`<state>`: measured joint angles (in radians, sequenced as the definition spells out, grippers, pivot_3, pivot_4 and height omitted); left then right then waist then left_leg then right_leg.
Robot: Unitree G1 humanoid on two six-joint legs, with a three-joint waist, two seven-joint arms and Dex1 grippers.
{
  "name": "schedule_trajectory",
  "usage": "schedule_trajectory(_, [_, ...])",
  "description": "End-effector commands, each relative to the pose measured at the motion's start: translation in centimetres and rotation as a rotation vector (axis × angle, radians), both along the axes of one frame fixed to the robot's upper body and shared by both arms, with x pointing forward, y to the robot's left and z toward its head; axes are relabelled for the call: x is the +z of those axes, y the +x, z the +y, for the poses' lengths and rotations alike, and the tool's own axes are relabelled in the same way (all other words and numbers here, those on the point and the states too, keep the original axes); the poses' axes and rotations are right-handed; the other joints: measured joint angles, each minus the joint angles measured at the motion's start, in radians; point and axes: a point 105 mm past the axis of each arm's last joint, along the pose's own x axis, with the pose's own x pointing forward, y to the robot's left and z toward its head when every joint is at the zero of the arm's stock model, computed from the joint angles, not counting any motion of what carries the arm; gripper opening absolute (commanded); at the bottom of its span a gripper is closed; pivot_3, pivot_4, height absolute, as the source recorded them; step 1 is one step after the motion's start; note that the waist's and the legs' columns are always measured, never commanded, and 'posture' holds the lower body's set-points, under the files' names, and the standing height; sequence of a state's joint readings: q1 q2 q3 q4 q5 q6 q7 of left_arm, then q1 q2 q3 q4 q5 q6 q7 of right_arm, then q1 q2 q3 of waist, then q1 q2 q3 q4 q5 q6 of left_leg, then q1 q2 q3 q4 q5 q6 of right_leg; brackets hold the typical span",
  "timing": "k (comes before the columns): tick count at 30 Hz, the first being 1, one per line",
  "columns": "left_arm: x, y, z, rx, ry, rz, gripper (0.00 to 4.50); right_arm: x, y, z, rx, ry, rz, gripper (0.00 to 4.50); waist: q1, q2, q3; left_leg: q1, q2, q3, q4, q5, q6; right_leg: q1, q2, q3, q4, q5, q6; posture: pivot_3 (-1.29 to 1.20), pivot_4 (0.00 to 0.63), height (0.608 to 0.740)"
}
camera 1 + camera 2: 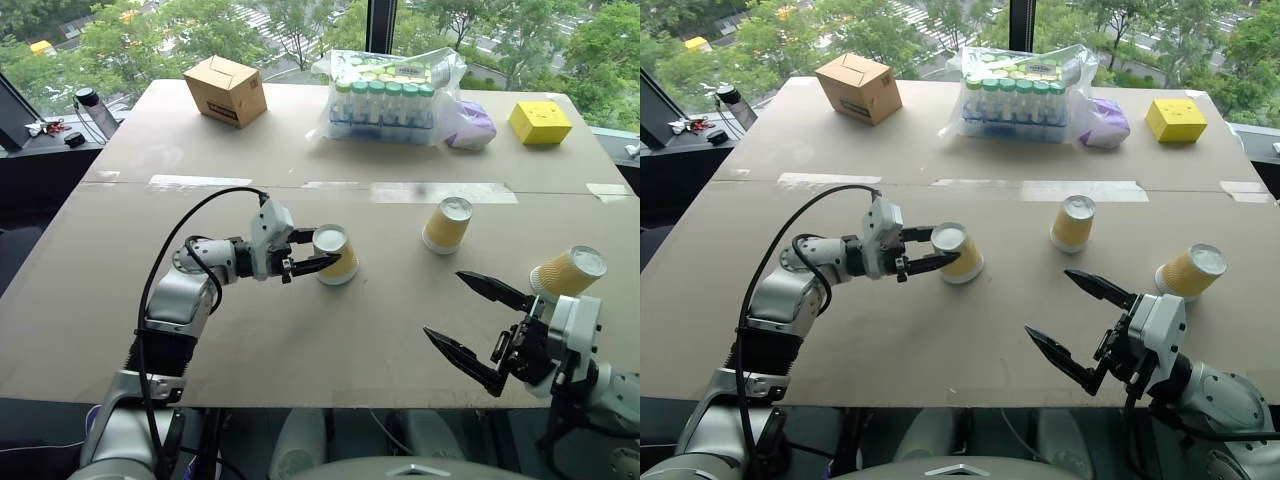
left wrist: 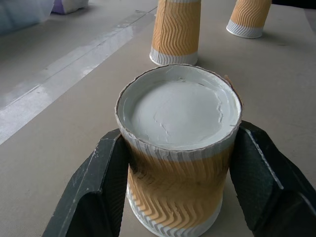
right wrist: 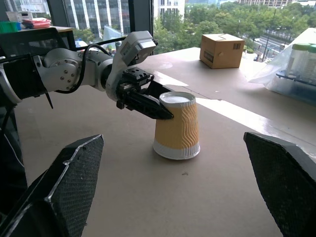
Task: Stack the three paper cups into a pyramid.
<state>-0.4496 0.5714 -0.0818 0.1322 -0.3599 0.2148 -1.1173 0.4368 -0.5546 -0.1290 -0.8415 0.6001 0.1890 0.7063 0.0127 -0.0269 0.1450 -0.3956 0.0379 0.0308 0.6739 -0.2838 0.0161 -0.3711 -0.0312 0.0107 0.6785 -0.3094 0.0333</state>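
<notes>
Left eye view: the left end effector [image 1: 312,252] clamps one upside-down paper cup [image 1: 335,254] standing on the tabletop [image 1: 300,340], while the right end effector [image 1: 478,325] hangs wide open, holding nothing. The second cup [image 1: 446,225] stands inverted mid-table and the third cup [image 1: 567,272], seemingly tilted, near the right edge. A clear bag [image 1: 390,92] at the back holds green-capped bottles [image 1: 385,102].

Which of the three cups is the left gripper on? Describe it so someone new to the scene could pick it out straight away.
On the brown table, nearer than the strip of tape, three yellow cups stand upside down in a loose row. It is the leftmost cup. Unlike the middle cup and the right cup, it sits between the black fingers of the left gripper.
</notes>
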Motion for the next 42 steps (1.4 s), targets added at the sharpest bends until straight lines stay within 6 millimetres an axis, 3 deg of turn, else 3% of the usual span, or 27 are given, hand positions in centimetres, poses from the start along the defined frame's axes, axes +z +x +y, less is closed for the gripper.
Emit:
schedule_trajectory(1, [0.3,0.7,-0.4,0.006,-0.003,-0.048,2.41,1.1,-0.5,-0.1,-0.022,-0.006,-0.061,4.50,0.002,0.000,0.000,0.000,0.000,0.000,0.000,0.000,0.000,0.000,0.000,0.000,0.000,0.000,0.000,0.00,0.150,0.740])
schedule_trajectory(17, [-0.5,2.6,-0.2,0.099,0.020,-0.057,2.41,0.7,-0.6,-0.4,-0.047,-0.025,-0.055,4.50,0.000,0.000,-0.001,0.000,0.000,0.000,0.002,0.000,0.000,0.001,0.000,0.000,0.001,0.000,0.000,0.00,0.150,0.740])
schedule_trajectory(22, [-0.4,2.7,-0.4,0.098,-0.015,-0.035,4.32,0.4,-0.2,-0.7,-0.093,-0.037,-0.040,4.50,0.000,0.001,-0.001,0.000,0.000,0.000,0.002,0.000,0.000,0.001,0.000,0.000,0.002,0.000,0.000,0.00,0.150,0.740])
schedule_trajectory(27, [0.2,2.2,0.2,0.100,-0.049,-0.023,4.47,0.5,0.8,-1.3,-0.153,-0.043,-0.050,4.50,-0.002,0.001,-0.001,0.000,0.000,0.000,0.002,0.000,0.000,0.001,0.000,0.000,0.001,0.000,0.000,0.00,0.150,0.740])
schedule_trajectory(36, [3.3,-2.5,3.8,0.072,-0.104,-0.002,4.47,0.4,6.1,-5.7,-0.506,-0.129,-0.043,4.50,-0.015,0.002,0.000,0.000,0.001,-0.001,0.002,0.000,-0.001,0.000,-0.004,0.000,0.001,0.000,0.000,0.00,0.150,0.740])
schedule_trajectory(39, [3.8,-4.9,3.7,0.024,-0.106,0.022,4.47,0.4,7.9,-8.5,-0.679,-0.161,-0.049,4.50,-0.016,0.002,0.000,-0.001,0.000,0.000,0.002,0.000,-0.001,0.000,-0.004,0.000,0.001,0.000,0.000,0.00,0.150,0.740])
schedule_trajectory(42, [5.1,-7.9,2.2,-0.110,-0.157,0.039,4.47,1.5,9.2,-11.9,-0.901,-0.113,-0.066,4.50,-0.014,0.003,0.000,-0.001,0.001,0.000,0.002,0.000,-0.001,0.000,-0.004,0.000,0.000,0.000,0.000,0.00,0.150,0.740])
